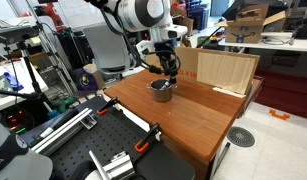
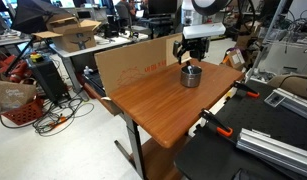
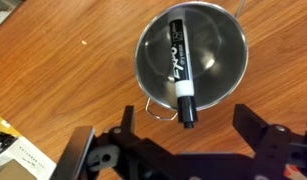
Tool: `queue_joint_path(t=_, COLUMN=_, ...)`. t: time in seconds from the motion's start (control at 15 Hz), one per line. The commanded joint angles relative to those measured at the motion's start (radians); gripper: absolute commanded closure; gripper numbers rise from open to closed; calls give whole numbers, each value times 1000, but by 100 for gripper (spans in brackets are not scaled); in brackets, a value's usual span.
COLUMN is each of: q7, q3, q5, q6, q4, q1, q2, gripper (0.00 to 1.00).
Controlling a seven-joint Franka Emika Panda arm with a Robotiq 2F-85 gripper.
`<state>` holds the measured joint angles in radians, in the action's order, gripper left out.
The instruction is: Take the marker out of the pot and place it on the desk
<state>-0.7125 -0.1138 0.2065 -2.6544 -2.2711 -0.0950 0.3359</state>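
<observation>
A shiny silver pot [image 3: 208,70] sits on the reddish-brown desk [image 3: 73,90], also seen as the pot [image 1: 161,91] and the pot [image 2: 191,76] in both exterior views. A black marker [image 3: 180,65] with a white band leans inside it, its black capped end sticking out over the near rim. My gripper [image 3: 185,128] hovers above the pot's near rim, open, with the marker's end roughly between the two black fingers [image 3: 255,127] and nothing held. In the exterior views the gripper [image 1: 169,76] hangs just over the pot.
A cardboard panel [image 1: 225,70] stands on the desk's far side. A black bench with orange-handled clamps [image 1: 145,146] adjoins the desk. A thin wire handle [image 3: 158,108] sticks out from the pot's rim. Cluttered lab tables surround the area.
</observation>
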Motion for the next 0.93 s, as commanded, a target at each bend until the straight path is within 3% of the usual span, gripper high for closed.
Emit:
queue_joint_path(t=0.0, q7=-40, q3=-47, q5=36, q6=-24, q4=19, q1=-47, q2=28, gripper=25)
queue_joint_path(t=0.07, q7=-40, q3=-52, q5=36, q6=-21, q4=21, q1=-53, q2=30, gripper=26)
queue_joint_path(t=0.67, q7=-26, q3=-55, q5=14, q6=-7, q4=33, q1=-58, q2=28, gripper=95)
queue_joint_path(t=0.73, q7=-20, q3=-51, q5=6, q6=-5, q4=31, q1=-55, q2=24, gripper=99)
queue_joint_path(t=0.87, q7=-17, q3=-49, q5=0, q6=1, q4=24, q1=-52, q2=11, gripper=95)
